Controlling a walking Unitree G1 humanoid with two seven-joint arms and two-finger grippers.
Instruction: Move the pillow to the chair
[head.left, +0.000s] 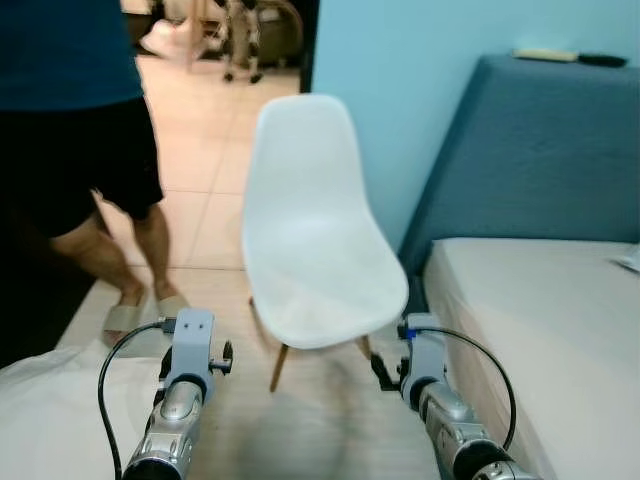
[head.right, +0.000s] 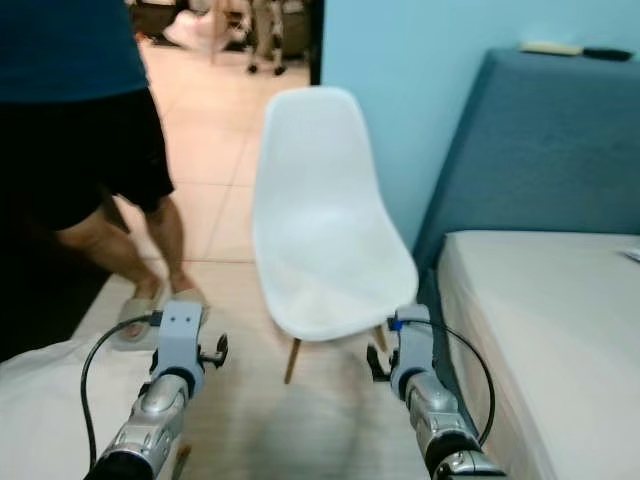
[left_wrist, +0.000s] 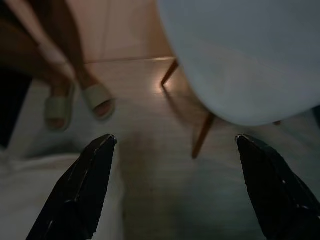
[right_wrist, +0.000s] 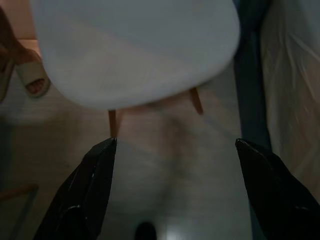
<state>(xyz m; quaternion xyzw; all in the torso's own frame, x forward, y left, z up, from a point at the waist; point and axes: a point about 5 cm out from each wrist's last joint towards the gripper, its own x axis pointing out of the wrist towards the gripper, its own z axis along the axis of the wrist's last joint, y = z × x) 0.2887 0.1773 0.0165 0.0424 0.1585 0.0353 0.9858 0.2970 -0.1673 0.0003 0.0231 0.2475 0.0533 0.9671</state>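
The white moulded chair (head.left: 318, 240) on thin wooden legs stands on the floor straight ahead, its seat bare. A white soft mass, possibly the pillow (head.left: 55, 410), lies low at my left beside the left arm (head.left: 185, 375); its edge (left_wrist: 55, 195) lies near one finger in the left wrist view. My left gripper (left_wrist: 175, 137) is open with nothing in it, held before the chair's front edge. My right gripper (right_wrist: 175, 141) is open too, with nothing held, just in front of the chair seat (right_wrist: 135, 50). The right arm (head.left: 430, 375) reaches out beside the bed.
A person (head.left: 80, 120) in dark shorts and slippers (left_wrist: 97, 100) stands close at the left of the chair. A bed (head.left: 560, 340) with a blue padded headboard (head.left: 540, 150) lies at the right. A light blue wall is behind the chair, and a tiled passage runs back at the left.
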